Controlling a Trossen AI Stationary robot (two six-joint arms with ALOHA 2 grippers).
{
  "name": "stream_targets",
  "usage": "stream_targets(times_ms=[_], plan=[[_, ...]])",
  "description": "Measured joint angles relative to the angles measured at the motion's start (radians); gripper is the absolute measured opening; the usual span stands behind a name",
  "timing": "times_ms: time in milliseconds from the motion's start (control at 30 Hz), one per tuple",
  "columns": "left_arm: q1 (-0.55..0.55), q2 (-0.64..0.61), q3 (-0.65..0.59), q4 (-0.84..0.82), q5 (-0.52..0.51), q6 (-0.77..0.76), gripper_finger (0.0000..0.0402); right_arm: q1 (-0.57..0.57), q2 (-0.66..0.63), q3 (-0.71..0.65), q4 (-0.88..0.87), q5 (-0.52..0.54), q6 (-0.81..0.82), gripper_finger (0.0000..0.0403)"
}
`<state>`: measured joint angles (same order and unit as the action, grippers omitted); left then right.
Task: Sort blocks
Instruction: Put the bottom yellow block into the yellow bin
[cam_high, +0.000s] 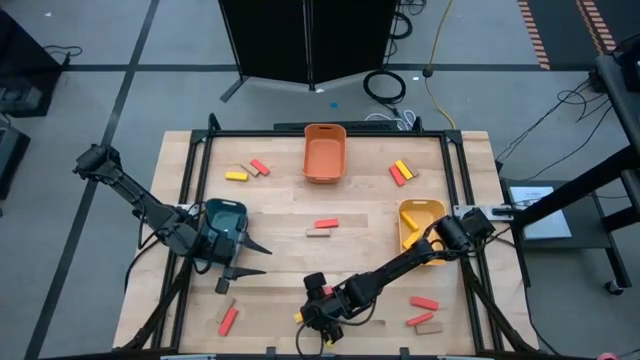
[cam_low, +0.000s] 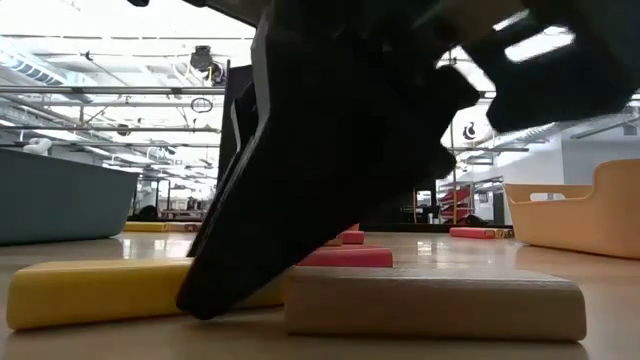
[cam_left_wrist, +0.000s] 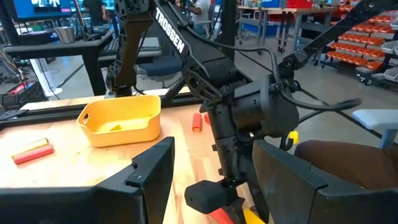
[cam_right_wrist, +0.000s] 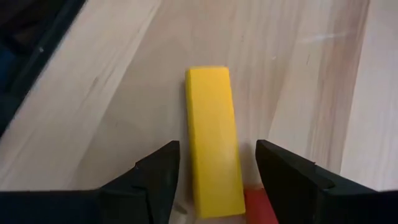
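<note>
The right gripper (cam_high: 318, 322) is down at the table's 6 o'clock edge, its arm reaching across from the 3 o'clock side. In its wrist view the two dark fingers (cam_right_wrist: 155, 171) stand apart, one on either side of a yellow block (cam_right_wrist: 213, 142) lying flat on the wood; the jaws are spread and not pressing it. A red block (cam_right_wrist: 260, 205) peeks out just beside the yellow one's near end. From table height, a dark finger comes down onto the yellow block (cam_low: 90, 290), with a tan block (cam_low: 435, 302) just beside it; whether the finger truly touches is hard to judge there.

The left gripper (cam_high: 255, 257) waits at about 8 o'clock with its fingers wide apart and nothing between them, next to the teal bin (cam_high: 226, 215).

The other blocks are scattered in small groups: a yellow, tan and red cluster (cam_high: 248, 171) at 11 o'clock, a red-and-yellow pair (cam_high: 401, 172) at 1 o'clock, a red and a tan bar (cam_high: 323, 229) near the centre, a red bar (cam_high: 229, 320) at 7 o'clock, and red and tan bars (cam_high: 424, 312) at 5 o'clock. The orange bin (cam_high: 325, 152) sits at 12 o'clock and the yellow bin (cam_high: 418, 222) at 3 o'clock.
</note>
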<state>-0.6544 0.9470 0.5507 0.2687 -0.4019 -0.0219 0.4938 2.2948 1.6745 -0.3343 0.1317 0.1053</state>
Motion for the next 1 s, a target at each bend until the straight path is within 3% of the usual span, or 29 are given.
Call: stream_targets(times_ms=[133, 400, 600, 767, 1000], plan=[[0.000, 0.000, 0.000, 0.000, 0.000, 0.001, 0.0215, 0.000, 0.000, 0.000, -0.001, -0.001, -0.007, 0.0176], [0.000, 0.000, 0.000, -0.001, 0.000, 0.001, 0.0215, 0.000, 0.000, 0.000, 0.006, -0.004, 0.013, 0.0074], [0.000, 0.000, 0.000, -0.001, 0.000, 0.001, 0.0215, 0.001, 0.001, 0.024, -0.023, -0.007, 0.008, 0.0070], [0.000, 0.000, 0.000, -0.001, 0.000, 0.000, 0.0215, -0.012, 0.001, 0.143, -0.224, 0.000, 0.010, 0.0087], [0.000, 0.000, 0.000, -0.002, 0.000, -0.002, 0.0215, -0.019, 0.000, 0.367, -0.694, 0.071, 0.077, 0.0081]])
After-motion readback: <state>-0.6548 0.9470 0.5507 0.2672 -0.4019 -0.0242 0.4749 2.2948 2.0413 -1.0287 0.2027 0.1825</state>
